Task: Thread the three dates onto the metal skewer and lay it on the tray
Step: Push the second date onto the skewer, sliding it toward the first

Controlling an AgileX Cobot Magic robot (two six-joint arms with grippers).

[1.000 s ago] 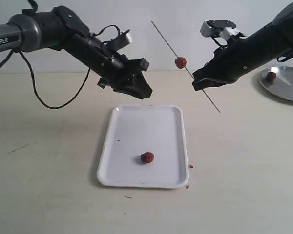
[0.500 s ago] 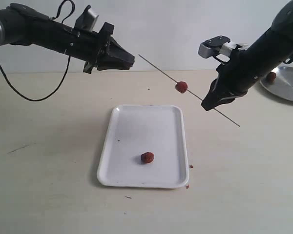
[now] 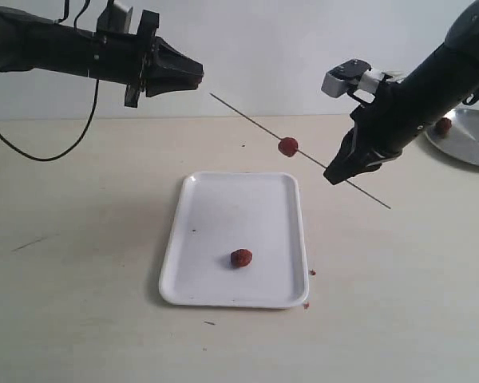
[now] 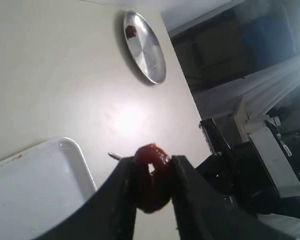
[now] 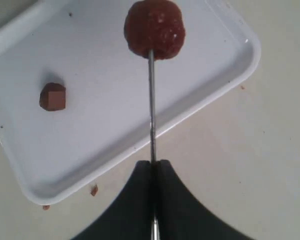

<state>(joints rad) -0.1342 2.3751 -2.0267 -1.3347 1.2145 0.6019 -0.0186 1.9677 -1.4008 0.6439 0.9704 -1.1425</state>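
1. Our right hand [image 3: 335, 173] is pressed together on the metal skewer [image 3: 311, 159] and holds it slanted in the air above the surface [image 3: 80, 279].
2. We see the first date [image 3: 287, 146] threaded on the skewer, between that hand and the free tip.
3. Our left hand [image 3: 193, 73] hangs high, apart from the skewer's tip, pinching the second date [image 4: 151, 157] between its fingers.
4. The third date [image 3: 241, 258] lies loose on the white tray [image 3: 223, 215].
5. A round metal plate [image 3: 471, 140] with another dark-red fruit [image 3: 443, 124] sits behind our right arm.
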